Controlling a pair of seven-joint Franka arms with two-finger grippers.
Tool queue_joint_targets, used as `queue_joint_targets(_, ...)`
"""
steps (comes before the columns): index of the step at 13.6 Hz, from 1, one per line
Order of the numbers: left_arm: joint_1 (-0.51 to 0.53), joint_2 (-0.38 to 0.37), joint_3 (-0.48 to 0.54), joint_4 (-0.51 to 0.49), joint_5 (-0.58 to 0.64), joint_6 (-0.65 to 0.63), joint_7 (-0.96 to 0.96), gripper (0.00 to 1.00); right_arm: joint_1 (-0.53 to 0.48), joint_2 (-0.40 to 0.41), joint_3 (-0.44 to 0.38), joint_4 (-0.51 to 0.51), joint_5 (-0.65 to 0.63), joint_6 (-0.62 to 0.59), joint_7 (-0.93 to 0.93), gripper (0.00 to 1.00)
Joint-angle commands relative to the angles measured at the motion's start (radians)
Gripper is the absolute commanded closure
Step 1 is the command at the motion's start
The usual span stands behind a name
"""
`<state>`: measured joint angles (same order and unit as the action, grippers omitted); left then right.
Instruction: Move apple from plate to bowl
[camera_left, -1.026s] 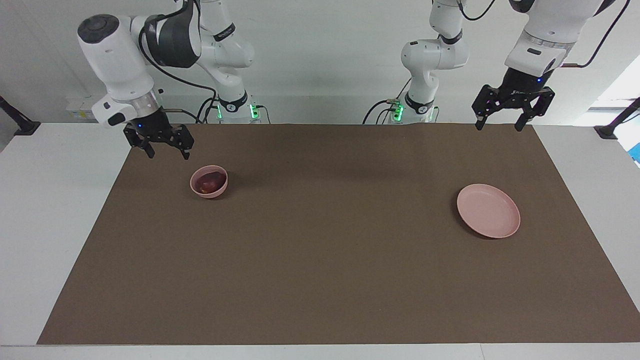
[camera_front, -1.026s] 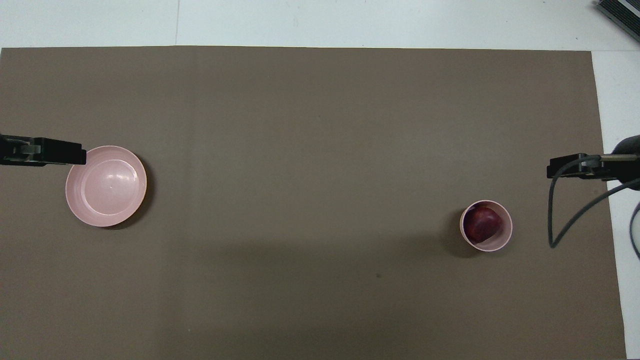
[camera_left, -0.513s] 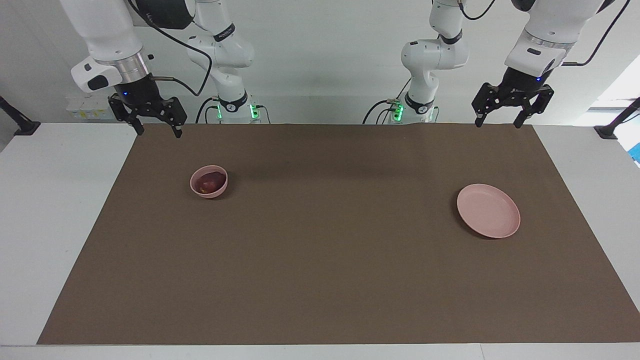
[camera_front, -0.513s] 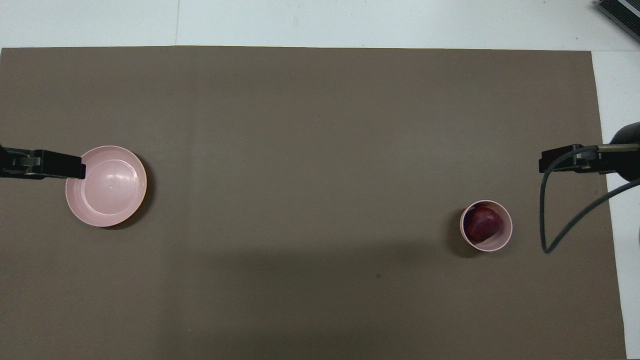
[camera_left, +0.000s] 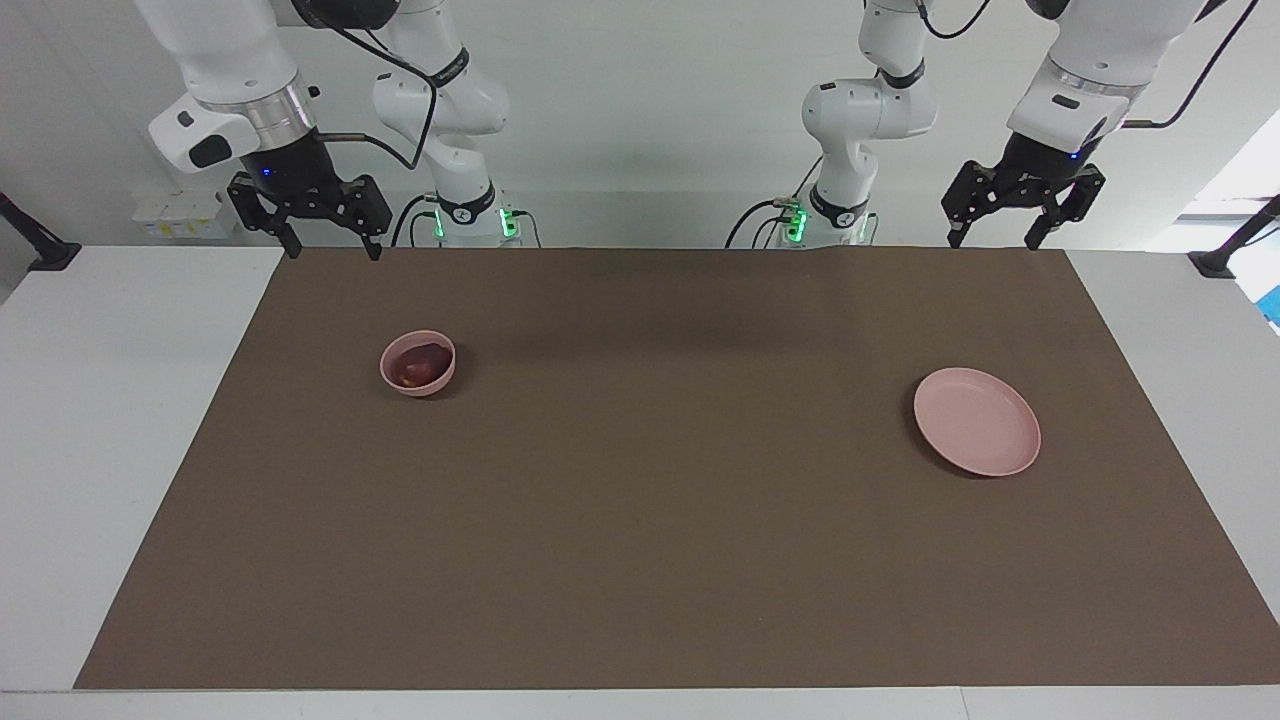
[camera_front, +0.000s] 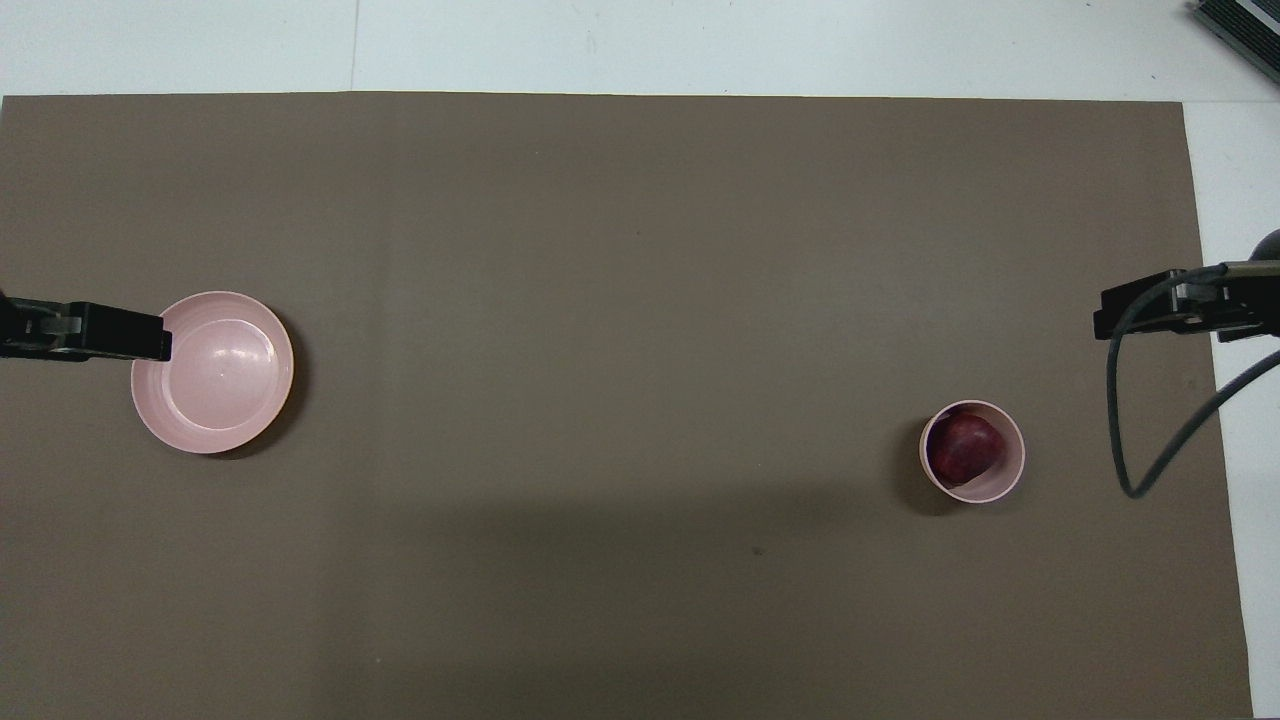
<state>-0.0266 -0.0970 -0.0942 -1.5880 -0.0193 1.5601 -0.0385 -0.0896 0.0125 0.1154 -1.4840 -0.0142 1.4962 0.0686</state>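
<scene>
Spread across the white table (camera_left: 120, 400): a wide brown mat (camera_left: 660, 520), bearing toward the left arm's end a flat round pale pink plate (camera_left: 977, 421), bare, and well apart toward the right arm's end a small deep pale pink bowl (camera_left: 418, 363) cradling the dark red round apple (camera_left: 416, 368). Raised over the mat's robot-side edge: the right gripper (camera_left: 327, 236), fingers spread and holding nothing, closer to the bowl, and the left gripper (camera_left: 996, 230), likewise spread and holding nothing, waiting up near the plate. Nothing standing between gripper and fruit; transfer apparently done already, so no further reach called for, by the look of it.
</scene>
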Motion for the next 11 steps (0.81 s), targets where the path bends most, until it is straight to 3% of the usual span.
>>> queue_joint_targets(1,0.01,-0.009,-0.005,0.005,-0.007,-0.018,-0.001,0.0,-0.012,-0.008,0.006,-0.009,-0.004,-0.005,-0.015,0.0)
queue_joint_targets(11,0.01,-0.007,-0.005,0.005,-0.007,-0.017,0.0,0.0,-0.007,-0.023,0.006,-0.022,-0.004,-0.053,-0.013,0.0)
